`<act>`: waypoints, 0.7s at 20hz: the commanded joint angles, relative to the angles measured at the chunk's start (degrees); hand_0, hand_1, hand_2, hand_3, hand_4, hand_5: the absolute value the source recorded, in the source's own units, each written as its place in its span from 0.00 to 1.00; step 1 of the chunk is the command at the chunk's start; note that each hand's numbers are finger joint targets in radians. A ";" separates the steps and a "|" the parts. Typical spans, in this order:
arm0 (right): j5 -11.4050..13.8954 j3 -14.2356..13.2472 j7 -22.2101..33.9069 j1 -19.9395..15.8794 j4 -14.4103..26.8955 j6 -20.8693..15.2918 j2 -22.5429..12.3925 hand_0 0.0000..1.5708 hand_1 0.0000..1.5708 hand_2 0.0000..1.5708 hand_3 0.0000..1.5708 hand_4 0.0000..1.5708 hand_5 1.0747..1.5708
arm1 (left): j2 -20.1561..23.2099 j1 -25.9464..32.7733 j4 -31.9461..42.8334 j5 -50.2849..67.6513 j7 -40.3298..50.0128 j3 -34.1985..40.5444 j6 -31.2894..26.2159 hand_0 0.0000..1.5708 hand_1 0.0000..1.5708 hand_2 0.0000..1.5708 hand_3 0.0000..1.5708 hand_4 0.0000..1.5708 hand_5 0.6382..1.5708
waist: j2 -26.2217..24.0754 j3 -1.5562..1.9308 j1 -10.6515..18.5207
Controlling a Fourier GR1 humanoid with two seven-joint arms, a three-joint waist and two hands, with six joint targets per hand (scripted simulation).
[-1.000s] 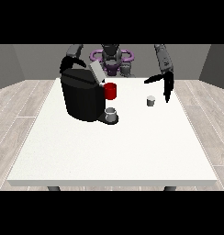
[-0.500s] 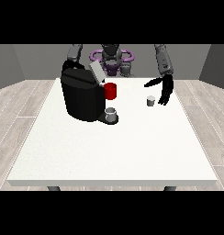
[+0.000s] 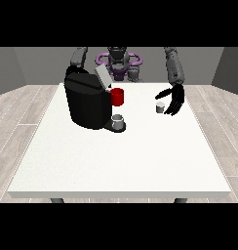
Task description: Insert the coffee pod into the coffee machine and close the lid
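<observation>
On the white table point(image 3: 116, 161), a small grey cup point(image 3: 118, 120) sits under the black coffee machine point(image 3: 89, 100), whose lid point(image 3: 102, 77) stands raised. Farther right, the coffee pod point(image 3: 160, 108) rests just beside the hand at the view's right point(image 3: 173, 100), fingers relaxed, unclosed.

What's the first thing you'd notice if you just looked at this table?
The big black coffee machine on the table's left side, with its lid tipped up and a red part on its front, stands out first. A small grey cup sits at its base. Over at the view's right, a black robot hand hangs next to a tiny coffee pod on the white table.
</observation>
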 commanded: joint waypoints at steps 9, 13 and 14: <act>0.07 1.59 6.15 -1.67 -3.03 -0.91 1.11 0.00 0.00 0.00 0.00 0.33 1.00 | -1.82 -4.95 6.87 -6.73 -3.19 -0.12 11.23 0.49 0.49 0.58 0.44 0.22 1.00 | 0.55 -0.02 -2.24; -1.16 -0.21 1.66 -1.62 -2.02 0.83 -0.20 0.00 0.00 0.00 0.00 0.32 1.00 | -1.20 -5.33 8.21 -8.69 -5.49 0.17 15.29 0.59 0.59 0.66 0.53 0.23 1.00 | 2.40 0.00 -2.11; -2.31 -2.84 2.30 -3.04 0.27 0.82 -1.37 0.00 0.00 0.00 0.00 0.33 1.00 | -1.45 -5.51 7.10 -9.50 -5.06 -1.16 13.45 0.62 0.62 0.69 0.55 0.21 1.00 | 0.78 0.01 -0.65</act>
